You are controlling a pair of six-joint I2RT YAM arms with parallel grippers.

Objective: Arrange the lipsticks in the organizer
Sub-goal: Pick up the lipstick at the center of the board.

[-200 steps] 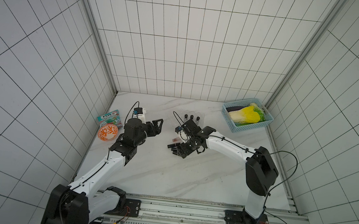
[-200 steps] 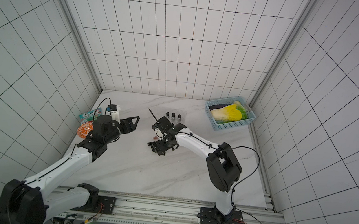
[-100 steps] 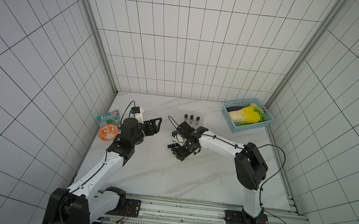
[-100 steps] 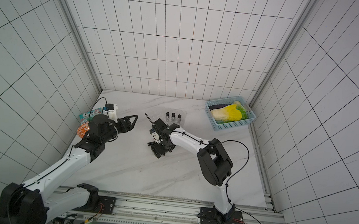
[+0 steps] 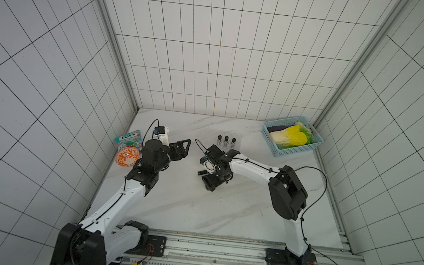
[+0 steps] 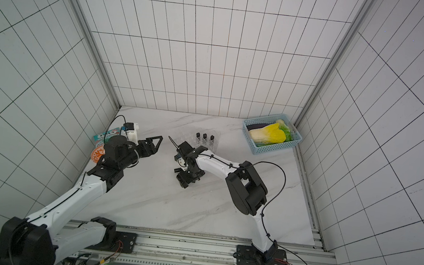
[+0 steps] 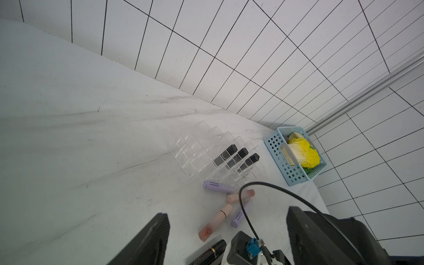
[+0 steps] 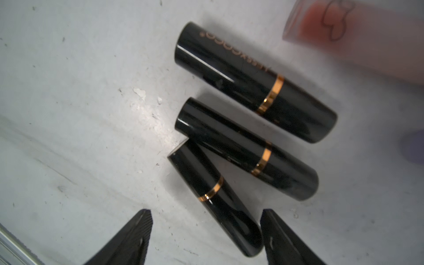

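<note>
Two fingers [image 8: 135, 234] of the right gripper [image 8: 205, 212] are standing apart, straddling one end of a black lipstick [image 8: 213, 197] without pinching it. Two more black tubes [image 8: 247, 146] are lying just beside it on the table [image 8: 80, 114]. We are judging this as the pick step. Next we are needing to close on that tube alone, lift it, and stand it upright in the organizer [image 7: 190, 146] at the far middle, where three black lipsticks [image 7: 231, 157] are standing. A lilac tube [image 7: 218, 186] and pink tubes [image 7: 216, 220] are lying just near of it. Our left gripper [image 7: 226, 212] is hovering wide and empty at the left.
</note>
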